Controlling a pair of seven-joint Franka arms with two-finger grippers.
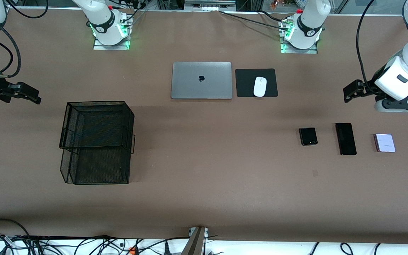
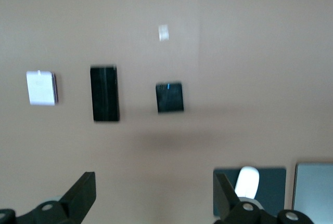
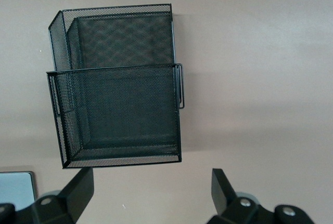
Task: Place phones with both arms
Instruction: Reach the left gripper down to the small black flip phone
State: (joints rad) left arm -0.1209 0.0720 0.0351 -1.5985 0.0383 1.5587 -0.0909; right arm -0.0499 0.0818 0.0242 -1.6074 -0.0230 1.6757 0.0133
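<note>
A wide brown table [image 1: 204, 198] fills our view, with cables trailing along its edges and our two bases bolted along the robots' side. We read the layout as a deliberate split: the three phones lie in a row toward our left arm's end, and a two-tier black mesh tray [image 1: 97, 141] stands toward our right arm's end, probably the place they are meant to go.

The small squarish black phone [image 1: 308, 136] lies closest to the table's middle, the long slim black phone [image 1: 345, 139] beside it, and the white-lavender phone [image 1: 385, 143] last in the row, all flat and apart from one another, which leaves room for fingers around each.

Our left gripper [image 1: 347, 93] hangs in the air over bare table close to the phone row, jaws spread wide and holding nothing, so we judge it suited to pick first. Our right gripper [image 1: 34, 96] hovers beside the tray, also wide apart and empty, waiting.

A closed silver laptop [image 1: 201, 80] and a white mouse [image 1: 260, 86] on its black pad [image 1: 246, 82] sit between the bases, farther from the front camera than the phones and well clear of the likely path.
</note>
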